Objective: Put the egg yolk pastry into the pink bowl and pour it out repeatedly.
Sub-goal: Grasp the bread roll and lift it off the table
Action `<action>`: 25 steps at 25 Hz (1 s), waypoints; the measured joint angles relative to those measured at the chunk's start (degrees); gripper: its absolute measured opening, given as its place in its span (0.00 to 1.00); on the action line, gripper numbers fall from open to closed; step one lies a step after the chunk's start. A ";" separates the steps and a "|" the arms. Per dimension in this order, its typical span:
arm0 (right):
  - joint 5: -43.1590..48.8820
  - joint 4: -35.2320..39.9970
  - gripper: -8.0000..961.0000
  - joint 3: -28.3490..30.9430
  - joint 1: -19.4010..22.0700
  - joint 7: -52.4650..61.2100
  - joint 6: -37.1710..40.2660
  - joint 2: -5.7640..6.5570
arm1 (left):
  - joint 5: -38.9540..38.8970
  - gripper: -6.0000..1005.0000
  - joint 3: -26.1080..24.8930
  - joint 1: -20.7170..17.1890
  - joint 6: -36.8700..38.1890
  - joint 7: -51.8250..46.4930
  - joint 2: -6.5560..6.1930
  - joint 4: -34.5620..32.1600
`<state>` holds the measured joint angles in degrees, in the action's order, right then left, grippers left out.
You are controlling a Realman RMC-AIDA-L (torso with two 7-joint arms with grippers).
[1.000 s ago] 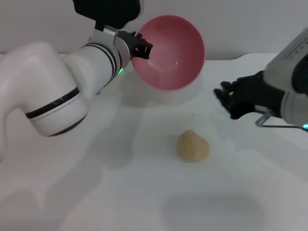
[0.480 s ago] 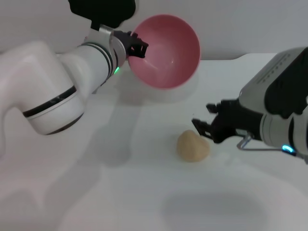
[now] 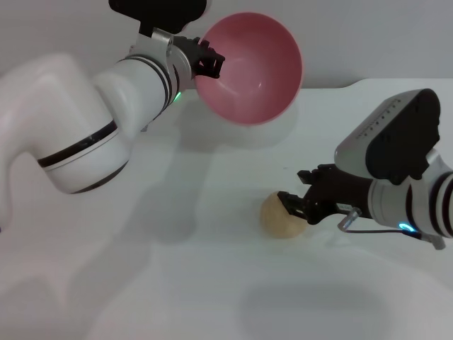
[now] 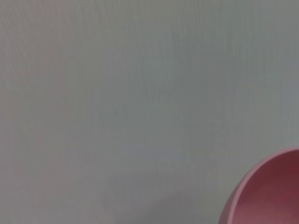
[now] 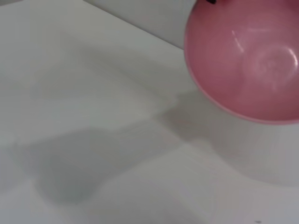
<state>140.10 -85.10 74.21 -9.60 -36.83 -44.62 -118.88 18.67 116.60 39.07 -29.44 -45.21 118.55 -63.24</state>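
Observation:
The pink bowl [image 3: 253, 67] hangs tilted above the back of the table, its empty inside facing me. My left gripper [image 3: 207, 64] is shut on its left rim. Part of the bowl's rim [image 4: 268, 196] shows in the left wrist view, and the right wrist view shows the bowl [image 5: 247, 56] from in front. On the white table lies the egg yolk pastry [image 3: 277, 217], a pale tan ball. My right gripper [image 3: 296, 188] is low at the pastry's right side, open, with one fingertip [image 3: 289, 202] above the pastry's upper right edge.
The white table [image 3: 177, 269] stretches all around the pastry, and its back edge meets a grey wall. The left arm's big white links reach across the left side of the head view. The bowl's shadow falls on the table below it.
My right gripper has come in from the right and dropped down to the pastry's side. The left gripper has lifted the bowl slightly. The pastry has not moved.

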 joint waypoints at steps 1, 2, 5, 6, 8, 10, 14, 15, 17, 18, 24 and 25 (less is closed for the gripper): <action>-0.01 0.02 0.48 -0.18 -0.20 0.00 0.00 0.02 | -0.01 0.00 0.00 0.00 0.00 0.00 0.00 0.03; -0.01 0.15 0.48 -0.41 -0.46 0.00 0.00 0.03 | -0.03 0.00 0.01 0.00 -0.01 0.01 0.01 0.13; -0.04 0.96 0.48 -1.11 -1.36 0.00 -0.02 0.01 | -0.07 0.00 0.03 0.00 -0.01 0.01 0.01 0.30; -0.05 1.36 0.48 -1.23 -1.59 0.00 -0.02 0.00 | -0.07 0.00 0.03 0.00 -0.01 0.00 0.02 0.31; -0.27 2.54 0.48 -1.36 -2.09 0.00 -0.03 -0.01 | -0.11 0.00 0.03 0.00 -0.01 0.01 0.02 0.37; -1.19 4.16 0.48 -1.38 -2.86 0.00 -0.01 -0.01 | -0.13 0.00 0.02 -0.01 -0.01 0.03 0.02 0.40; -2.96 6.60 0.48 -1.18 -3.93 -0.27 -0.01 0.03 | -0.07 0.01 -0.03 -0.04 0.00 0.03 0.02 0.47; -2.98 6.80 0.48 -1.11 -3.98 -0.29 -0.01 0.03 | -0.05 0.01 -0.05 -0.04 -0.01 0.04 0.02 0.48; -3.00 7.15 0.48 -1.07 -4.13 -0.32 0.00 0.04 | -0.04 0.01 -0.10 -0.05 -0.01 0.04 0.02 0.50; -3.00 7.36 0.48 -1.05 -4.27 -0.33 0.00 0.05 | -0.03 0.01 -0.12 -0.05 0.00 0.04 0.02 0.50; -3.00 9.07 0.48 -0.96 -5.11 -0.35 0.15 0.05 | -0.03 0.01 -0.11 -0.05 0.17 0.04 0.01 0.49; -3.00 9.25 0.48 -0.97 -5.16 -0.35 0.33 0.06 | -0.03 0.01 -0.10 -0.05 0.18 0.04 0.00 0.48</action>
<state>137.09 -75.84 73.24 -14.76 -37.18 -44.29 -118.82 18.64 116.50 39.02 -29.26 -45.17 118.55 -62.76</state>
